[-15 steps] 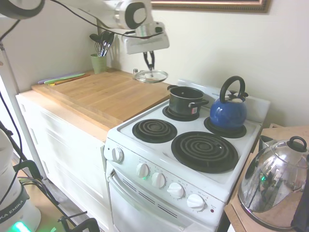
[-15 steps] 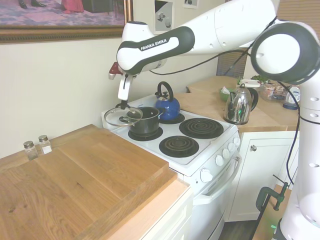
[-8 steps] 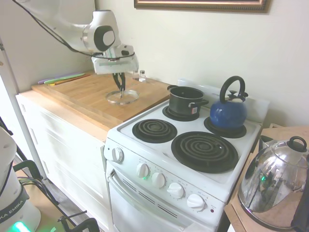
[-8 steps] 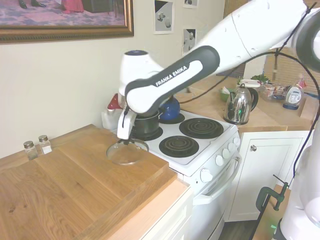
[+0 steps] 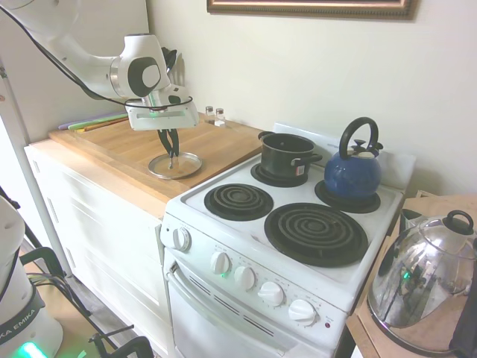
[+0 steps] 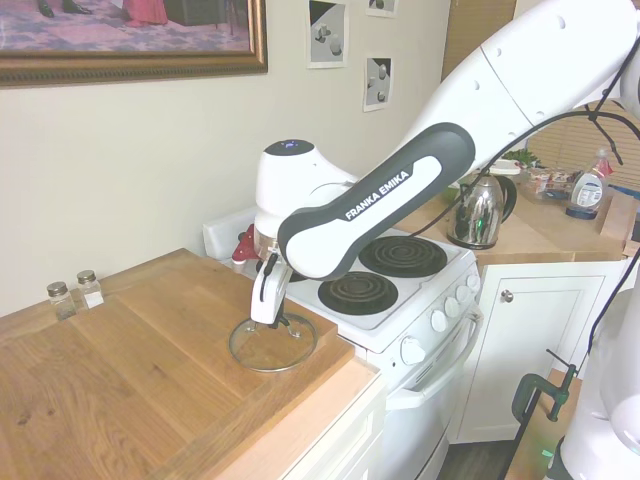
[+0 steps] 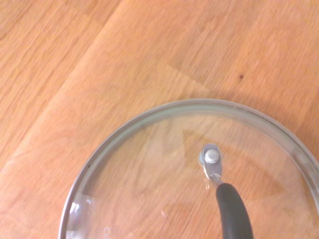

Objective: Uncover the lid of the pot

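Right now I read the lid (image 5: 174, 165) as down flat on the wooden countertop (image 5: 112, 142), or a hair above it — its metal rim looks level with the boards in both outside views. My gripper (image 5: 169, 148) hangs straight over the lid's centre, fingers pointing down and pinched on the black knob, so the lid lies directly below the tool, not off to any side. In the wrist view the knob's dark stem (image 7: 232, 211) rises from the frame's lower edge and the rim (image 7: 149, 119) arcs round it over bare wood.

From the first exterior view, the pot (image 5: 285, 154) stands well apart at about 3 o'clock from the lid, on the stove's rear burner (image 5: 277, 177), open-topped, with the blue kettle (image 5: 353, 170) just beyond it.

My judgement — uncovering is done; what's left is letting go and lifting straight up, since any sideways pull would drag the lid across the wood.
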Controlling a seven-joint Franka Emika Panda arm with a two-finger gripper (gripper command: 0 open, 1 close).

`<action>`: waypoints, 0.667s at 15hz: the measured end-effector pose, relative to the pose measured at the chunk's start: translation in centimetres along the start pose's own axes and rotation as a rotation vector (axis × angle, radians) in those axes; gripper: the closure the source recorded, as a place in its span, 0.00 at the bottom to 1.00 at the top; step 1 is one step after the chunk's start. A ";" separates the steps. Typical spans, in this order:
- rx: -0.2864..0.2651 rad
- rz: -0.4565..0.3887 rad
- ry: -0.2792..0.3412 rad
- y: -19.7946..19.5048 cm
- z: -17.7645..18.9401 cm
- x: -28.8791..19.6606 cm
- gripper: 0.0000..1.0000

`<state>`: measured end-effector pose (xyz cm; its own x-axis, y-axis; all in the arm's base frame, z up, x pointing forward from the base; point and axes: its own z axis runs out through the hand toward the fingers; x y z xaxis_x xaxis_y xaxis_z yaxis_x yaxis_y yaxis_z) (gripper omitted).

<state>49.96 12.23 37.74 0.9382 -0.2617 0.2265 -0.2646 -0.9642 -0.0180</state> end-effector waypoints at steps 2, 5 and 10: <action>0.001 0.002 -0.001 0.0 0.0 0.0 0.00; -0.001 0.008 0.000 0.3 0.0 0.2 0.00; 0.001 0.042 0.009 0.7 -0.3 0.8 0.00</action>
<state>50.42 11.34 38.15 0.9243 -0.3016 0.2340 -0.3035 -0.9524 -0.0284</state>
